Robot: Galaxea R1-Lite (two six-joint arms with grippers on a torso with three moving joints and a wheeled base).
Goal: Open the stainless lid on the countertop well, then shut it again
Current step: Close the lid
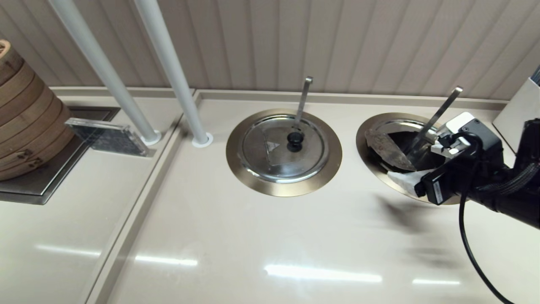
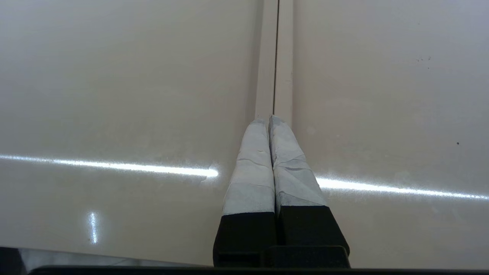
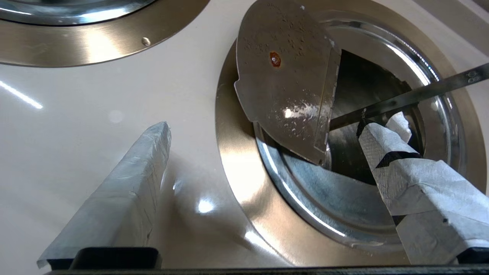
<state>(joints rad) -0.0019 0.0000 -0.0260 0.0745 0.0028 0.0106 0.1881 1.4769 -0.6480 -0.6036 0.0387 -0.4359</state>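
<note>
The countertop well (image 1: 366,157) sits at the right of the counter, ringed in bronze-grey metal. The stainless lid (image 1: 386,148) rests in it with its wedge flap (image 3: 286,76) tilted up, wet underside showing, and the dark inside exposed. The knob is hidden. My right gripper (image 1: 424,161) is open at the well's near right side. One taped finger (image 3: 126,191) hangs over the counter outside the ring. The other finger (image 3: 401,164) reaches over the opening beside a ladle handle (image 3: 420,94). My left gripper (image 2: 269,119) is shut and empty above a counter seam, out of the head view.
A like lid with a triangle sticker (image 1: 283,147) covers the left well, a ladle handle (image 1: 303,99) rising from it. Two white poles (image 1: 168,67), a clear block (image 1: 105,135) and bamboo steamers (image 1: 25,114) stand at the left. A white container (image 1: 521,109) is at the far right.
</note>
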